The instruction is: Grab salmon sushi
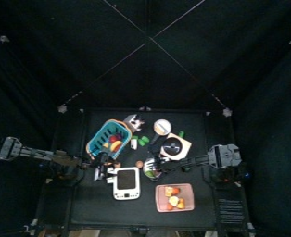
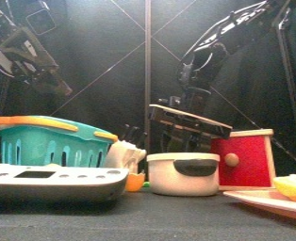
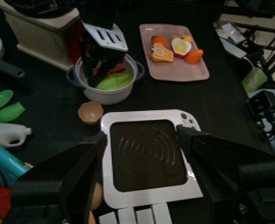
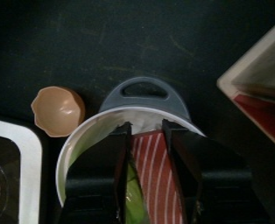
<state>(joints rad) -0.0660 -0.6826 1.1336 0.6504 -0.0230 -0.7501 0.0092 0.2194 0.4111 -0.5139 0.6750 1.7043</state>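
Observation:
The salmon sushi (image 4: 153, 175), a reddish piece with white stripes, sits between the jaws of my right gripper (image 4: 150, 136). The jaws are shut on it at the mouth of the white pot (image 4: 84, 147) with a grey handle (image 4: 143, 93). Something green (image 4: 130, 194) lies in the pot beside the sushi. In the left wrist view the right gripper (image 3: 102, 51) reaches down into the pot (image 3: 112, 84). My left gripper (image 3: 146, 185) is open and empty above the white stove (image 3: 148, 150). In the front view the right gripper (image 2: 189, 120) hangs just over the pot (image 2: 184, 175).
A pink plate (image 3: 179, 66) with orange food and an egg lies beyond the pot. A tan egg shell (image 3: 91, 112) lies by the stove. A teal basket (image 2: 50, 141) stands at the left, a red box (image 2: 245, 160) right of the pot. Green items (image 3: 4, 105) lie near the basket.

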